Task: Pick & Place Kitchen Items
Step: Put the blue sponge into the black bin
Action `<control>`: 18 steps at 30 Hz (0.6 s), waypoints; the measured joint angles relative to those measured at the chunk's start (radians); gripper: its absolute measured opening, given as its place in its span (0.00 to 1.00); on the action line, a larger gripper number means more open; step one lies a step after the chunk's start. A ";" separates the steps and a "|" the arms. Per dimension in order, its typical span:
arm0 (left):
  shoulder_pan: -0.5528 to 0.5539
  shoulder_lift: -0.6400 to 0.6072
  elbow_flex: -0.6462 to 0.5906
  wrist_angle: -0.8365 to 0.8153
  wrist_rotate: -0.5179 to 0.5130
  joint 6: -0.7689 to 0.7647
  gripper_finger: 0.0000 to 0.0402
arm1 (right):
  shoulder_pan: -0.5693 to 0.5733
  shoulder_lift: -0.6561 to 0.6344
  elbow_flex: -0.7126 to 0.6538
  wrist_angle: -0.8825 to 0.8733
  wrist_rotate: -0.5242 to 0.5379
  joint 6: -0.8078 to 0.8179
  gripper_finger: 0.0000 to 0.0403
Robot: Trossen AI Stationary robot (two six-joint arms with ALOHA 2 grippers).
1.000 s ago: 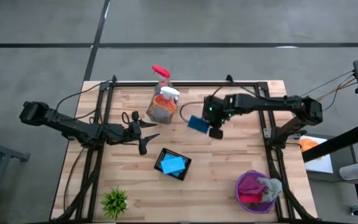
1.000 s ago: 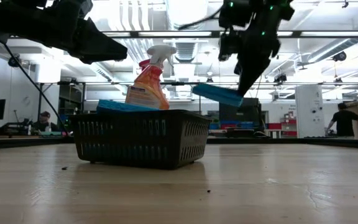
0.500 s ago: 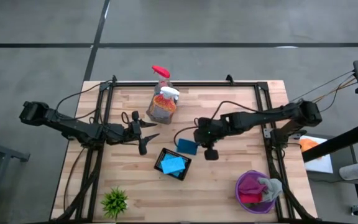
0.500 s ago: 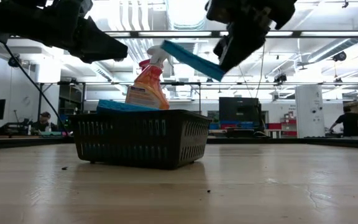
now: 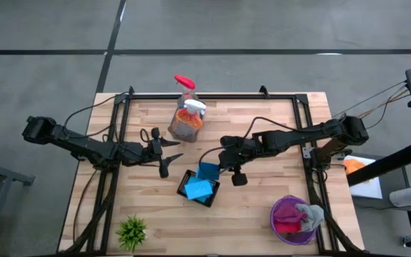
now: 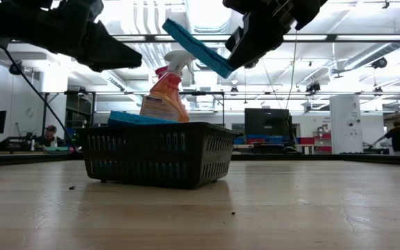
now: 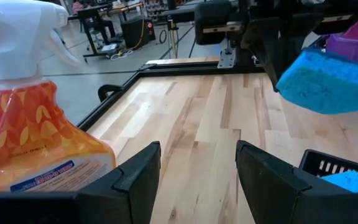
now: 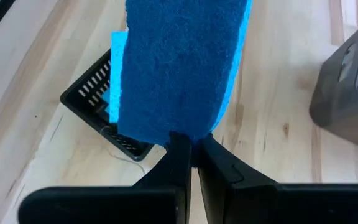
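My right gripper (image 5: 218,167) is shut on a blue rectangular sponge (image 5: 207,172), held in the air over the right rim of a black basket (image 5: 198,188); the sponge also shows in the low view (image 6: 196,48). Another blue sponge (image 5: 198,188) lies in the basket. My left gripper (image 5: 168,151) is open and empty, left of the basket, near the orange spray bottle (image 5: 186,121). The clear bottle with a red trigger (image 5: 185,86) stands behind it. My right gripper pinches the sponge's near short edge (image 8: 188,135) between its two fingers, which lie on its two broad faces. The fingers come slanting from the table's right. The sponge is lifted clear and tilted, its free end (image 6: 169,26) raised toward the table's left.
A purple bowl (image 5: 293,218) with magenta, red and grey cloths stands at the near right. A small spiky green plant (image 5: 131,230) stands at the near left. Dark frame rails run along the table's left, right and far sides.
My right gripper has carried the sponge from the table's middle right toward the near left, to above the basket's right rim. The sponge has tipped from nearly level to slanting, its free end now higher.
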 joint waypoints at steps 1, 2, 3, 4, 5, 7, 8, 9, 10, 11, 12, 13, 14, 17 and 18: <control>0.000 0.000 0.000 -0.003 0.000 0.000 0.52 | 0.000 0.000 0.000 0.003 0.000 -0.005 0.04; 0.000 0.000 0.000 -0.006 0.000 0.000 0.52 | 0.000 0.000 0.000 0.007 0.000 -0.008 0.04; 0.000 0.000 0.000 -0.007 0.000 0.000 0.52 | 0.000 0.000 0.000 0.013 0.000 -0.012 0.04; 0.000 0.000 0.000 -0.007 0.000 0.000 0.52 | 0.000 0.000 0.000 0.016 0.000 -0.018 0.04; 0.000 0.000 0.000 -0.007 0.000 0.000 0.52 | 0.000 0.000 0.000 0.017 0.000 -0.023 0.04; 0.000 0.000 0.000 -0.012 0.000 0.000 0.52 | 0.000 0.000 0.000 0.022 0.000 -0.029 0.04; 0.000 0.000 0.000 -0.013 0.000 0.001 0.52 | 0.000 0.000 0.000 0.023 0.000 -0.031 0.04; 0.000 0.000 0.000 -0.013 0.000 0.003 0.52 | 0.000 0.000 0.000 0.023 -0.001 -0.033 0.04; 0.000 0.000 0.000 -0.013 0.000 0.005 0.52 | 0.000 0.000 0.000 0.023 0.000 -0.036 0.04; 0.000 0.000 0.000 -0.013 0.000 0.005 0.52 | 0.000 0.000 0.000 0.023 0.000 -0.039 0.04; 0.000 0.000 0.000 -0.013 0.000 0.006 0.52 | 0.000 0.000 0.000 0.023 0.000 -0.041 0.04; 0.000 0.000 0.000 -0.013 0.000 0.006 0.52 | 0.000 0.000 0.000 0.023 0.000 -0.043 0.04; 0.000 0.000 0.000 -0.013 0.000 0.009 0.52 | 0.000 0.000 0.000 0.023 0.000 -0.046 0.04; 0.000 0.000 0.000 -0.012 -0.004 0.009 0.52 | 0.000 0.000 0.000 0.023 -0.001 -0.052 0.04; 0.000 0.000 0.000 -0.011 -0.010 0.009 0.52 | 0.000 0.000 0.000 0.023 -0.001 -0.052 0.04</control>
